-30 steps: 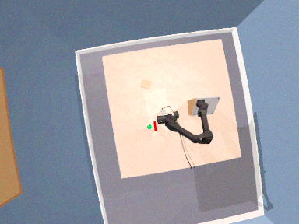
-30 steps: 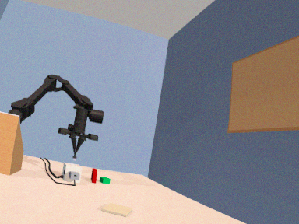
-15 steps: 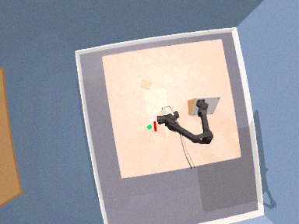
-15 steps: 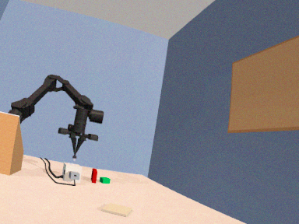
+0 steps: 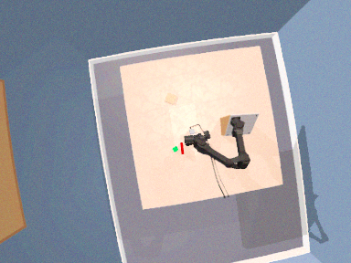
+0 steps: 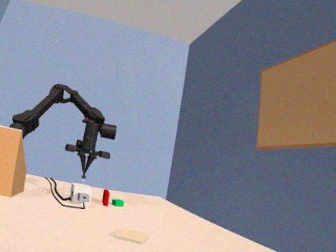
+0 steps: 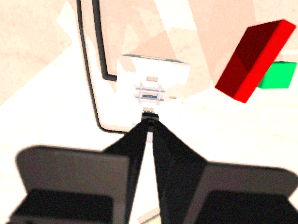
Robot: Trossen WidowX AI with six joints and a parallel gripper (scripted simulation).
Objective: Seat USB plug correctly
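Observation:
The power cube (image 6: 75,188) (image 7: 127,90) stands white on the table, its socket (image 7: 149,94) facing up. My gripper (image 6: 83,176) (image 7: 150,125) points down above the cube, its fingertips nearly together on the small dark USB plug (image 6: 83,177) (image 7: 150,115). The plug's pale tip shows just below the fingers, with a gap between it and the cube top, so it is out of the socket. Which way round the plug faces is too small to tell. A grey plug (image 6: 84,198) with a cable sits in the cube's side. In the top view the arm hides much of the cube.
A red block (image 5: 182,148) (image 6: 106,198) (image 7: 255,60) stands beside the cube, with a green block (image 5: 175,149) (image 6: 117,203) (image 7: 280,76) just beyond it. Black cables (image 5: 215,170) (image 7: 86,55) run by the cube. A flat tan tile (image 5: 171,99) (image 6: 131,235) lies farther off. A wooden box (image 5: 225,125) (image 6: 9,162) is by the arm's base.

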